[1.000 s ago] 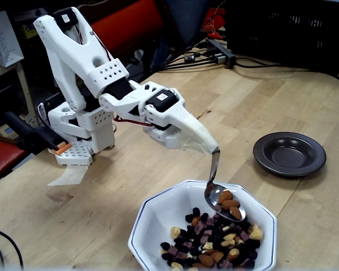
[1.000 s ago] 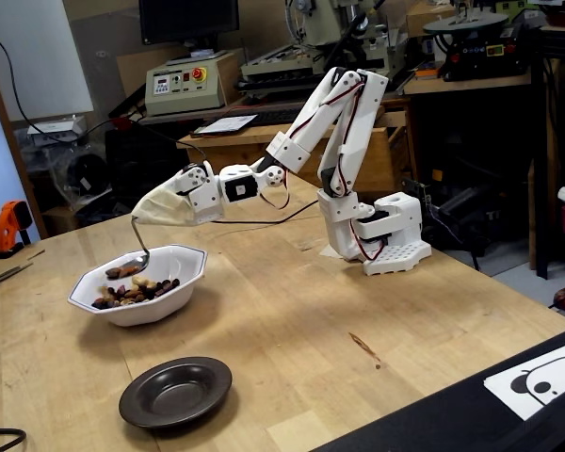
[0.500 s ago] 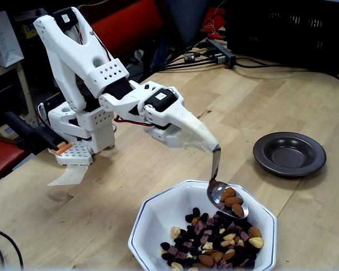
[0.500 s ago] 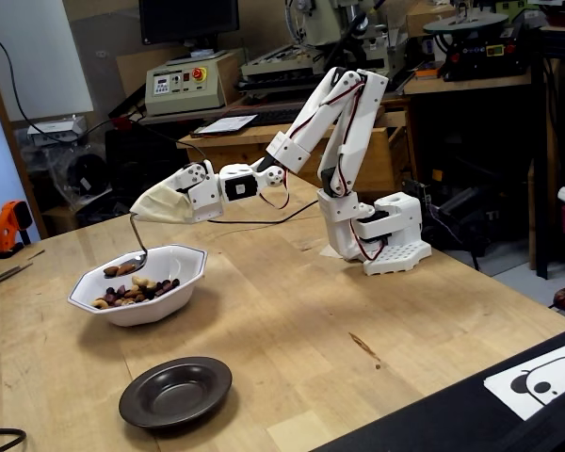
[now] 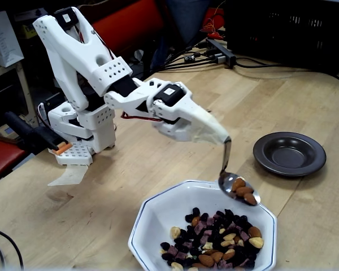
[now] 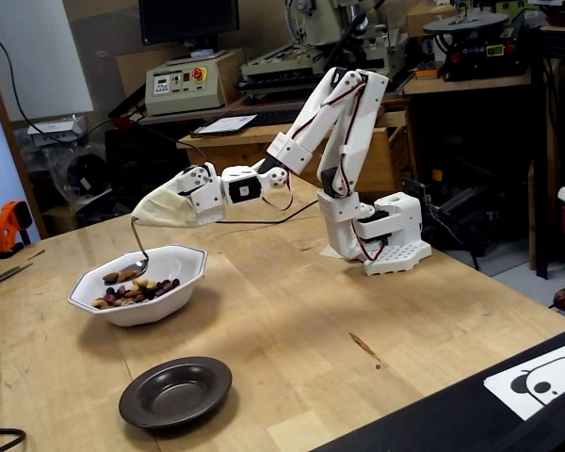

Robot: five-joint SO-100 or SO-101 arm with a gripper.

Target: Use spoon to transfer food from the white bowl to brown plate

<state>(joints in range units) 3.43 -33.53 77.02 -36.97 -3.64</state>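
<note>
My gripper (image 5: pixel 223 138), its fingers wrapped in cream tape, is shut on the handle end of the spoon (image 5: pixel 225 159). The spoon hangs down, and its oval bowl carries a few almonds (image 5: pixel 243 190) just above the far right rim of the white bowl (image 5: pixel 152 217). Mixed food (image 5: pixel 217 237) lies in the right half of that bowl. The brown plate (image 5: pixel 289 153) sits empty to the right, beyond the bowl. In the other fixed view, the gripper (image 6: pixel 139 217) holds the spoon (image 6: pixel 142 247) over the white bowl (image 6: pixel 165 303), with the plate (image 6: pixel 176 391) nearer the camera.
The arm's base (image 6: pixel 386 247) is clamped on the wooden table (image 6: pixel 292 320). A black crate (image 5: pixel 288 28) and a power strip with cables (image 5: pixel 220 53) lie at the table's back. A black mat with a printed sheet (image 6: pixel 537 386) covers one corner.
</note>
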